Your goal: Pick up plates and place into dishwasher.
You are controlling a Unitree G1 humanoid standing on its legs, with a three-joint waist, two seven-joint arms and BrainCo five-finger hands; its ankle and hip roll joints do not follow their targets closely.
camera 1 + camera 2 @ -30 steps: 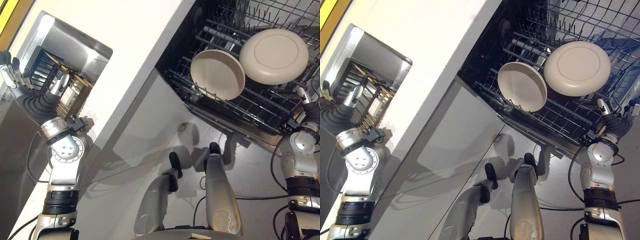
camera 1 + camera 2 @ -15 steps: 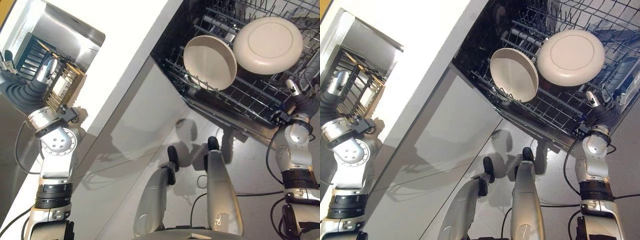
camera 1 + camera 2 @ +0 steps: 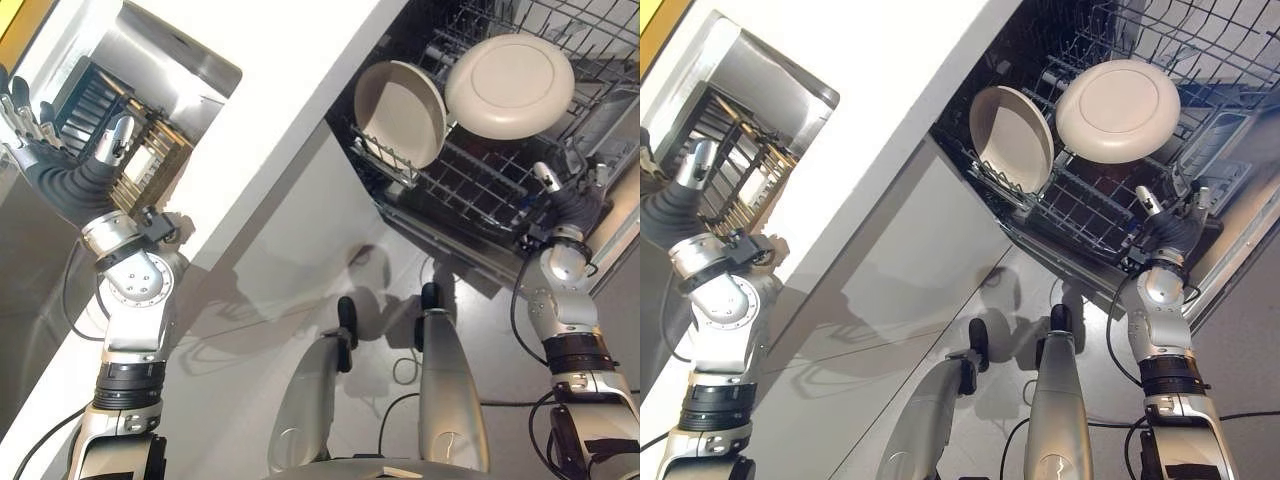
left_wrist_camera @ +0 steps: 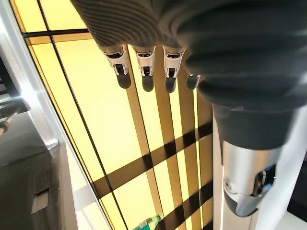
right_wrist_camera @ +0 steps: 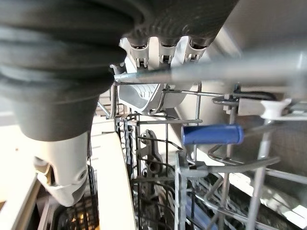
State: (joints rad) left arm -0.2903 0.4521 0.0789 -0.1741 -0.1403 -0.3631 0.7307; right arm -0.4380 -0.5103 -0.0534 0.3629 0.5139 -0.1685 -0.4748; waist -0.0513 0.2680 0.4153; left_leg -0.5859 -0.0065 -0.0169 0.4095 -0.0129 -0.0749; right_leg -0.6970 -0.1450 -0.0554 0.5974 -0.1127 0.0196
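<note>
My left hand [image 3: 45,170] is raised at the far left, beside the sink [image 3: 170,75] sunk into the white worktop [image 3: 290,90], with its fingers [image 4: 144,72] straight and apart and nothing in them. A dish rack [image 3: 140,165] of dark and wooden slats sits inside the sink just past that hand. Further right, the dishwasher rack [image 3: 470,170] is pulled out below the worktop's edge. Two beige plates stand in it: the dished plate [image 3: 400,112] upright near the rack's left corner, and the flat plate [image 3: 510,85] leaning just beside it, with a small gap between their rims. My right hand [image 3: 570,200] is at the rack's right front edge, fingers [image 5: 163,52] spread loosely against the wires, holding nothing.
</note>
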